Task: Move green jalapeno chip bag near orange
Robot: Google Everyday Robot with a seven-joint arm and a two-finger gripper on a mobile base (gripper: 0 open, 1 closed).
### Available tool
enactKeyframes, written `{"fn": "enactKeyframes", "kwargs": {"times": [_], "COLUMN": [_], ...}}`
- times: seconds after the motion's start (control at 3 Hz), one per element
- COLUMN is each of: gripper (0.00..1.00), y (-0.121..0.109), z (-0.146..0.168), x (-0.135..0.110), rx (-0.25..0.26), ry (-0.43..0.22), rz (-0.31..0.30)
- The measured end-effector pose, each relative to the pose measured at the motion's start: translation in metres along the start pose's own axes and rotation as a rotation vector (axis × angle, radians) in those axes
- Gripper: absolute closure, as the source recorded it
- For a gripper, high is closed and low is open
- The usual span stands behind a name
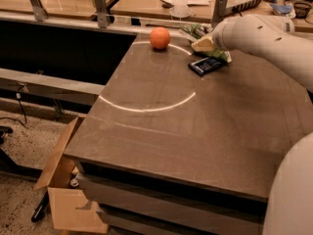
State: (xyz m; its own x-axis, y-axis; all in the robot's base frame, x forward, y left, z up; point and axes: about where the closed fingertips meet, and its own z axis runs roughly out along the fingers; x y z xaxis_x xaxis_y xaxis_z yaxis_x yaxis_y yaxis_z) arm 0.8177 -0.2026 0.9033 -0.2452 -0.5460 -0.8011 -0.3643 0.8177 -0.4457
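Observation:
The orange (160, 37) sits at the far edge of the dark table (195, 131). The green jalapeno chip bag (194, 32) is just right of the orange, with a small gap between them, and is mostly hidden behind my gripper. My gripper (204, 43) comes in from the right on the white arm (264, 38) and is open at the bag, low over the table's far edge. Whether the bag touches the table, I cannot tell.
A small flat dark blue packet (208, 65) lies on the table just below the gripper. A white arc (146, 106) is marked on the tabletop. An open cardboard box (63, 190) stands on the floor at the lower left. Metal rail posts (99, 4) stand behind the table.

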Motion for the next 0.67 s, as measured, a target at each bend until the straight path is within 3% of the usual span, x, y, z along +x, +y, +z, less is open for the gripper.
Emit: {"fn": "enactKeyframes", "kwargs": {"times": [0.33,0.67], "gripper": [0.00,0.00], "y": [0.004,-0.028], "z": [-0.017,-0.069], "x": [0.001,0.011], "rx": [0.000,0.098], "ry": [-0.005,-0.015], "rz": [0.022,0.082]}}
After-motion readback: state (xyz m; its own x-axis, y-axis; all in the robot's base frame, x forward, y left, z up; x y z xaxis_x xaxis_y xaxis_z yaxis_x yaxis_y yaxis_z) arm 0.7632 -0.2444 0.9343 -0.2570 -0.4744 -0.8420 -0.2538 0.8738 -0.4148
